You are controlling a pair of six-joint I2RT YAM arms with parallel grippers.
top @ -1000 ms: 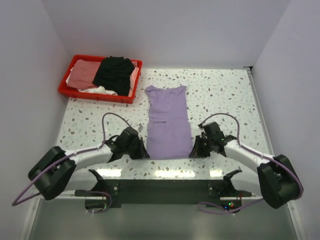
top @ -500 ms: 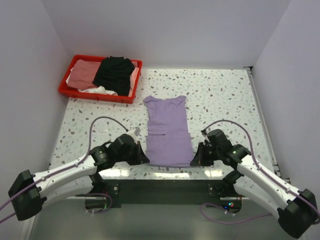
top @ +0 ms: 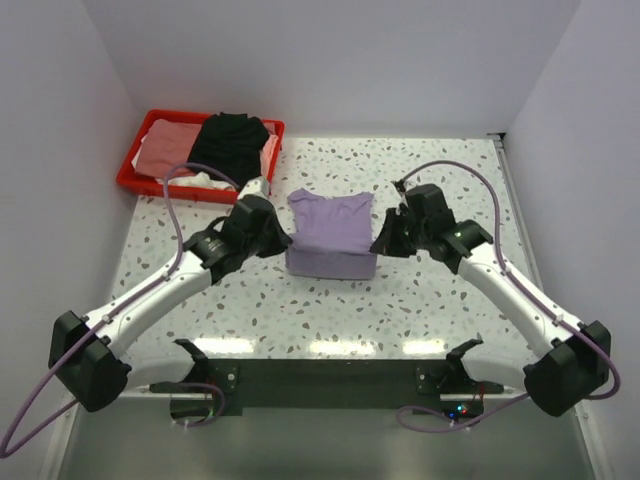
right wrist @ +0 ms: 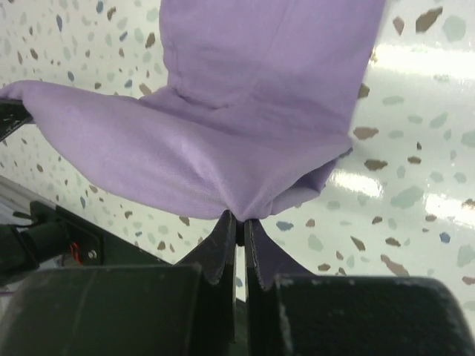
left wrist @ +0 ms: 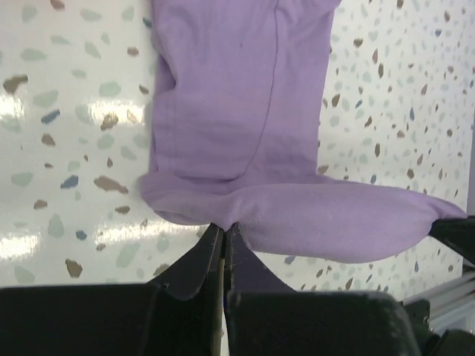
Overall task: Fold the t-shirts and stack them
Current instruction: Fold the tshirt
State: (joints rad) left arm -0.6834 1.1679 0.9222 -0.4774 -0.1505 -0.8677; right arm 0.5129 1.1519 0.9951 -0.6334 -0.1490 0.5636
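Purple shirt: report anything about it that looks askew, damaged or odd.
Nothing stands out. The shirt is mid-fold: the left end effector and the right end effector each pinch a hem corner, held above the half lying flat on the table. The raised cloth sags between them, as slack fabric would. No tear or stain shows.

1. A table (top: 330, 160) with a white top speckled in grey, brown and blue filled the middle of the top view.
2. A red plastic crate (top: 150, 186) stood at the table's far left corner, close to the left wall (top: 50, 200).
3. Plain pale walls closed the space on three sides: the left one, the back wall (top: 330, 60) and the right wall (top: 600, 150).
4. A metal rail (top: 515, 210) ran along the table's right edge.
5. A dark bar (top: 330, 375) lay across the near edge.
6. Bright strips of reflected light (top: 330, 347) showed on the tabletop just beyond that bar.
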